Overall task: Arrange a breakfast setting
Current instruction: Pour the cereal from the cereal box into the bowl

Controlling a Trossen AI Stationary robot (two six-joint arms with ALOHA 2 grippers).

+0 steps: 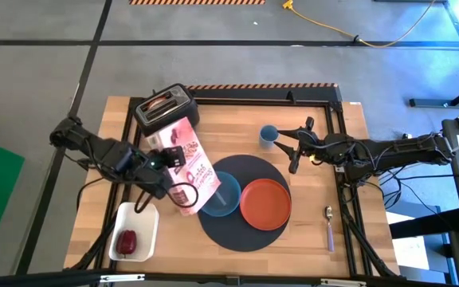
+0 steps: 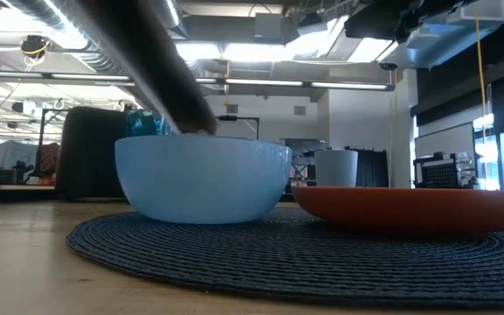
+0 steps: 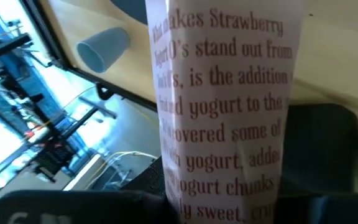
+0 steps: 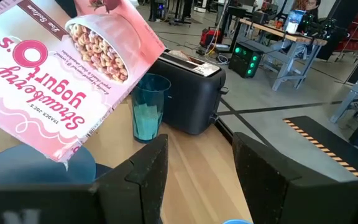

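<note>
The tilted cereal bag point(image 1: 191, 169) hangs over the blue bowl point(image 1: 220, 195), blocking any way in from above on that side. The black toaster point(image 1: 166, 108) closes the far left corner. The orange plate point(image 1: 264, 203) sits uncovered on the mat point(image 1: 244, 169) (open from above). Bare counter point(image 1: 362, 219) lies around the spoon point(image 1: 329, 226), and between the teal glass point(image 1: 268, 135) and the toaster
</note>
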